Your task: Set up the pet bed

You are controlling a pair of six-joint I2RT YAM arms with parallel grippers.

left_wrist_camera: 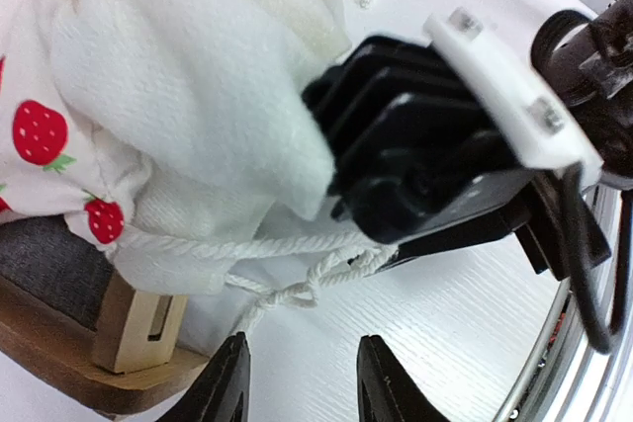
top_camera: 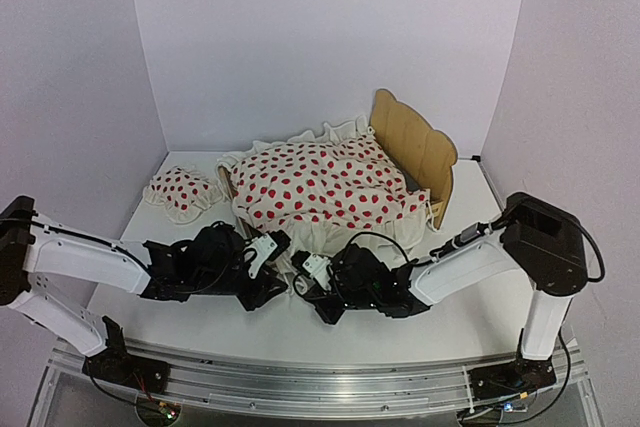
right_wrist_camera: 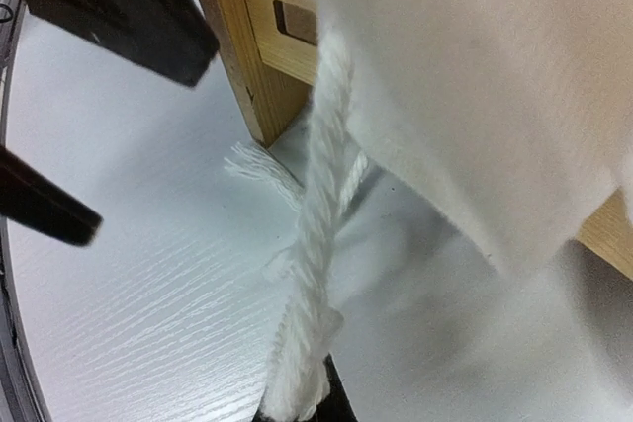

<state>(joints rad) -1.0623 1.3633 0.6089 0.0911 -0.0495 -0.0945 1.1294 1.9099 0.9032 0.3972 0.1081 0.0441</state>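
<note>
The pet bed stands at the back middle, its wavy plywood headboard on the right. A white red-dotted blanket lies over it. In the left wrist view a wooden corner of the pet bed and its grey felt base show under the blanket's edge. A knotted white cord hangs from that edge. My left gripper is open just in front of the cord, holding nothing. My right gripper is shut on the white cord, which runs taut up past the bed's corner post.
A small red-dotted pillow lies on the table left of the bed. Both grippers, left gripper and right gripper, crowd together at the bed's near edge. The right gripper's black body fills the upper right of the left wrist view. White walls close the back and sides.
</note>
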